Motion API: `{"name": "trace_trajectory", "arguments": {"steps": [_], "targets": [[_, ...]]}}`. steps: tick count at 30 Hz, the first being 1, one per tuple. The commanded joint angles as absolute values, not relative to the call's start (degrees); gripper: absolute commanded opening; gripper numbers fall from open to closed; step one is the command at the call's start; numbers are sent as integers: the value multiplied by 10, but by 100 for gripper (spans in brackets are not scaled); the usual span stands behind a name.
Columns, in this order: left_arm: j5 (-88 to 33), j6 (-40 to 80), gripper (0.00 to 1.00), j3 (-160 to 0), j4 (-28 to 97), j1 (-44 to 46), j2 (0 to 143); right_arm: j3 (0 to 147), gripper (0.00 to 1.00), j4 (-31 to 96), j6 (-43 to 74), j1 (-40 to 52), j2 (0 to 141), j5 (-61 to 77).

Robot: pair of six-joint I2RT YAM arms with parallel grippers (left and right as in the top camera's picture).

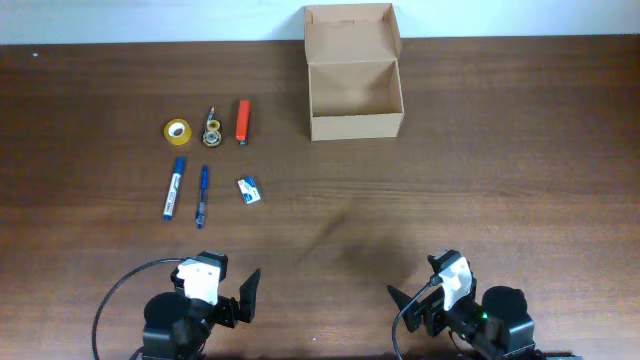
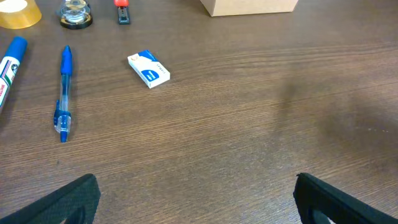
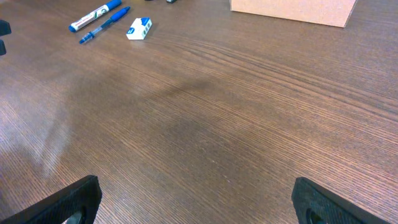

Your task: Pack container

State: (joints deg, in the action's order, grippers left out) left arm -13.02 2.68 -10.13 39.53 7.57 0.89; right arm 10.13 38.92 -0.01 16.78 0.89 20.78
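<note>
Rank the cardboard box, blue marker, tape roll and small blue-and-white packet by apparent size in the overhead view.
1. cardboard box, by far the largest.
2. blue marker, long but thin.
3. tape roll and blue-and-white packet look about alike, so I leave them unranked.

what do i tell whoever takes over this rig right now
Grippers: left gripper open, holding nothing, at the near edge; right gripper the same.
Things: container at the far side, lid flap open, nothing inside. Loose on the table to its left: tape roll, small round item, orange item, blue marker, blue pen, blue-and-white packet.
Done: nothing packed.
Left: probably all six items into the container, then likely close the flap.
</note>
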Motion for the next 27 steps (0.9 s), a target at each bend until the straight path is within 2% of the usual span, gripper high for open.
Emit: {"name": "trace_trajectory", "arguments": {"steps": [1, 21, 25, 27], "targets": [[-126, 30, 99, -98, 394, 73, 3, 98, 99, 387, 0, 172, 2, 198], [-126, 30, 99, -98, 394, 73, 3, 98, 99, 364, 0, 172, 2, 194], [-126, 30, 99, -98, 394, 73, 3, 97, 99, 301, 54, 172, 2, 190], [-126, 30, 99, -98, 394, 73, 3, 97, 99, 266, 128, 172, 2, 168]]}}
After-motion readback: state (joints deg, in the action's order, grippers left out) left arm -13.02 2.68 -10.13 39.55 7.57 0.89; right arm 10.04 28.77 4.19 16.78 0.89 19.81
